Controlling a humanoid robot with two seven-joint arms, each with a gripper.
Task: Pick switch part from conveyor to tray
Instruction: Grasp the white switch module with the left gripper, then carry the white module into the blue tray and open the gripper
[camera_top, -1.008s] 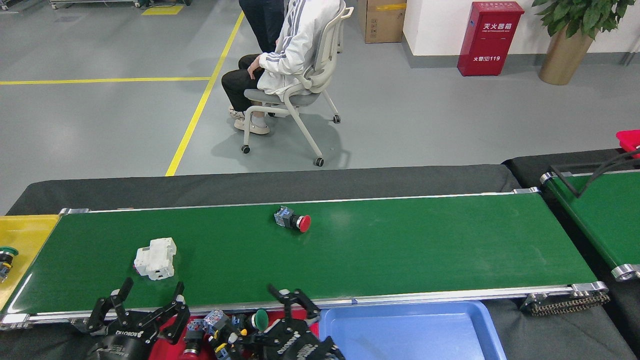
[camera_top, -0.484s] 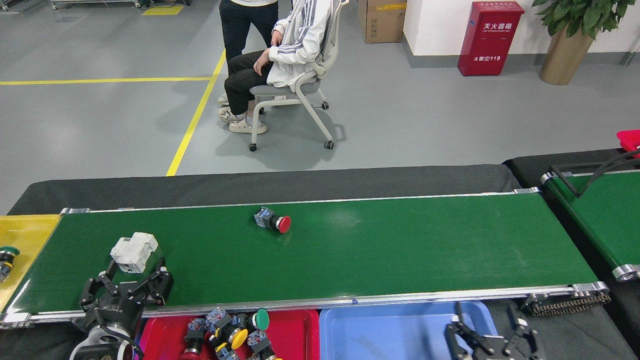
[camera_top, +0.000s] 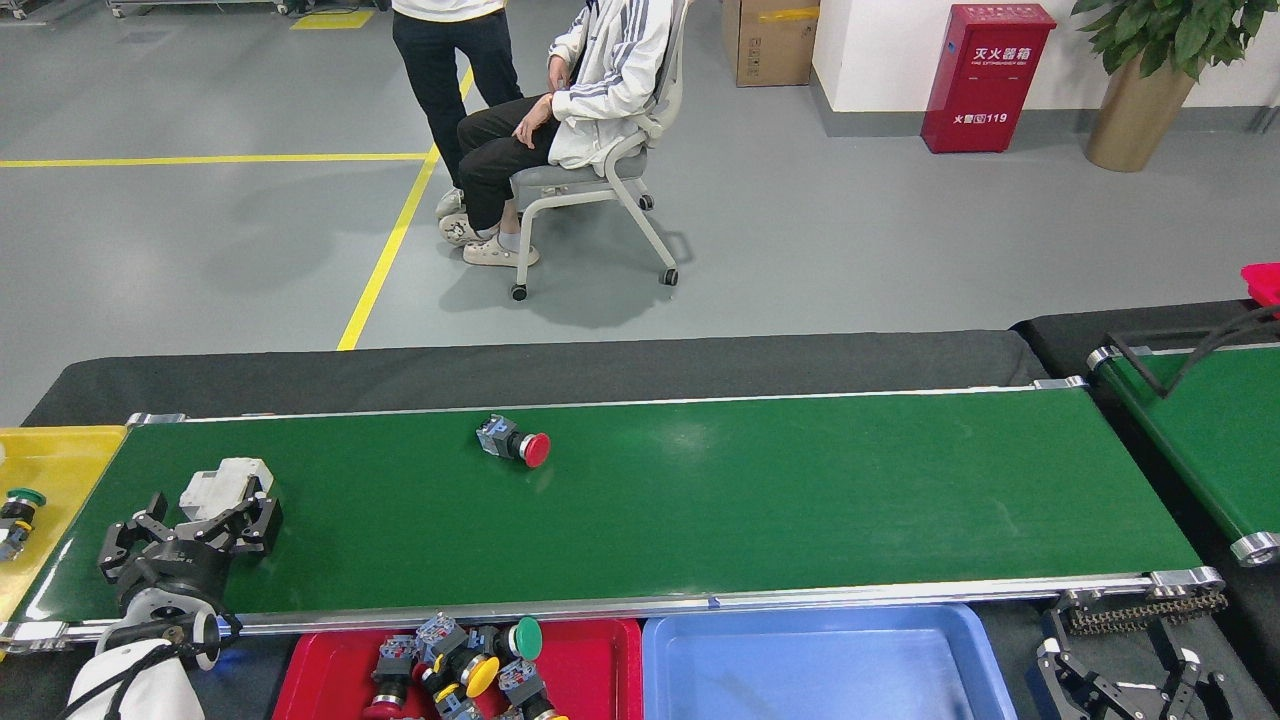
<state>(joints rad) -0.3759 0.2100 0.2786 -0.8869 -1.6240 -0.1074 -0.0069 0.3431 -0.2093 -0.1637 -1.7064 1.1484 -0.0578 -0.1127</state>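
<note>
The left gripper (camera_top: 215, 510), black w/ multi-link fingers, sits over the near-left part of the long flat green conveyor belt w/ silver alu side rails (camera_top: 700, 500). Its fingers are closed round a white boxy plastic switch part (camera_top: 222, 485), which sticks out past the fingertips on the far side; can't tell if the part is lifted clear of the belt or touching it. Well to the right of that gripper and further back on the belt lies a red-capped push-button switch w/ grey-blue body (camera_top: 513, 442), on its side, cap pointing right.

Near side of the gripper, below the belt rail: a red plastic tray (camera_top: 600, 660) holding several push-button switches w/ yellow and green caps (camera_top: 470, 665). Right of it, a light-blue plastic tray (camera_top: 800, 670). Left of the gripper, a yellow tray (camera_top: 60, 470) w/ a green-capped switch (camera_top: 18, 510) at the view's edge.

The right gripper (camera_top: 1130, 685) is low at the bottom-right corner, beside the blue tray, fingers spread apart, holding nothing.

Beyond the belt, a person sits on a white wheeled chair (camera_top: 600, 190); another stands beside.
</note>
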